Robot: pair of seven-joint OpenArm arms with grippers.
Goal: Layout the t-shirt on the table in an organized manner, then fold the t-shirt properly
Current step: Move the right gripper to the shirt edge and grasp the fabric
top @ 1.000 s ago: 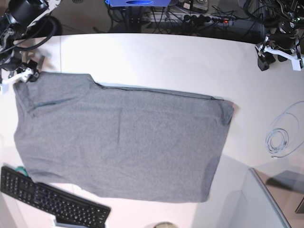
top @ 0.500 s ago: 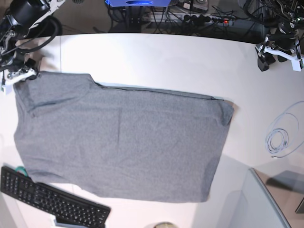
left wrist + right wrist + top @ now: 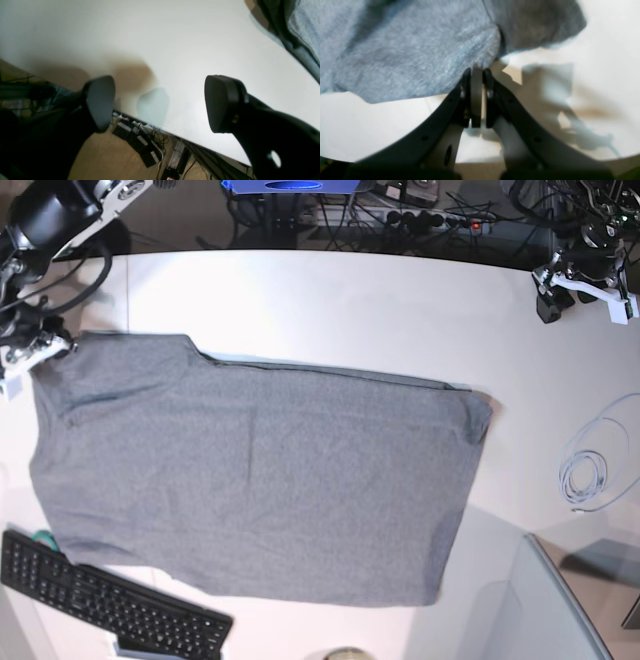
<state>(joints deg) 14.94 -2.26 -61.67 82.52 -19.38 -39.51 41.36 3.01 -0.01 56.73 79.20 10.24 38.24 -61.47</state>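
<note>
I'm pinching a corner of the t-shirt with my right gripper, jaws pressed tight together on the grey fabric right where a seam runs up to the edge. In the base view that's the upper left of the frame, where the right gripper is sitting at the shirt's far corner. I'm gripping at the very edge, I reckon, so a pull from here spreads the cloth instead of bunching it.

The shirt is lying mostly flat across the middle of the table, one long edge running straight from upper left toward the right, the lower edge coming close to the black keyboard in the lower left corner. It looks to be doubled over on itself, though I can't say how many layers.

My left gripper is hanging wide open and empty over bare white tabletop near the table's edge; in the base view it's parked at the upper right, well apart from the shirt, keeping clear while the right arm works. A coiled pale cable is resting at the right edge of the frame.
</note>
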